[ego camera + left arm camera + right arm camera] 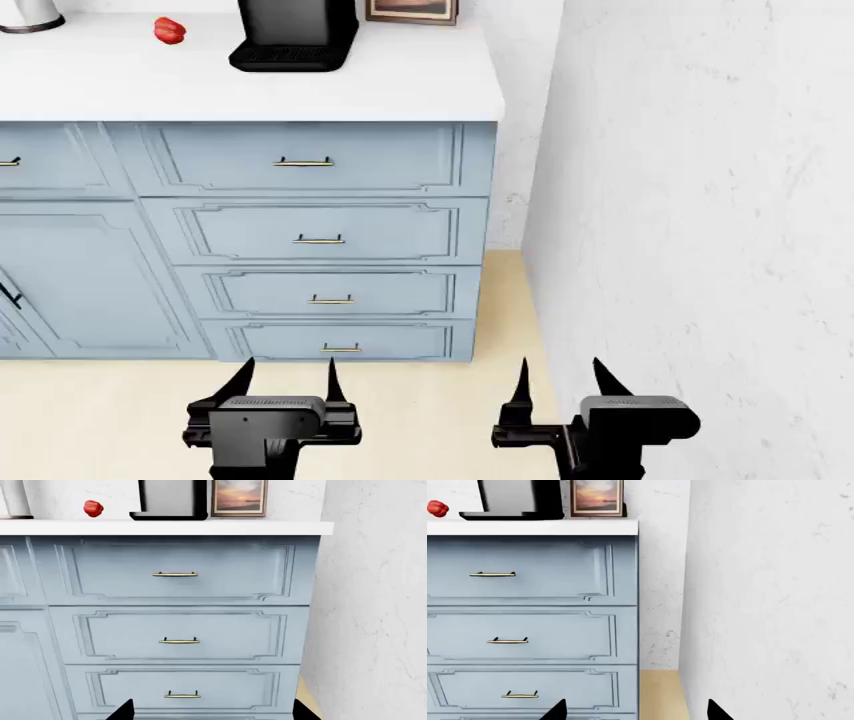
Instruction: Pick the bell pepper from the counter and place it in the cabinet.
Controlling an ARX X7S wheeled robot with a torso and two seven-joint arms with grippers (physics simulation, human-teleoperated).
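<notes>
The small red bell pepper point(168, 30) sits on the white counter point(267, 95) at the back, left of the black coffee machine point(295, 35). It also shows in the left wrist view point(93, 508) and at the edge of the right wrist view point(437, 508). My left gripper point(286, 382) is open and empty, well above the floor in front of the drawers, far from the pepper. My right gripper point(558, 380) is open and empty beside it, near the white wall. No cabinet interior is in view.
Blue-grey drawers with brass handles point(304, 162) stack under the counter. A framed picture point(412, 10) stands right of the coffee machine, a white kettle point(27, 15) at far left. A white wall point(694, 200) juts out on the right. The floor is tan wood point(107, 420).
</notes>
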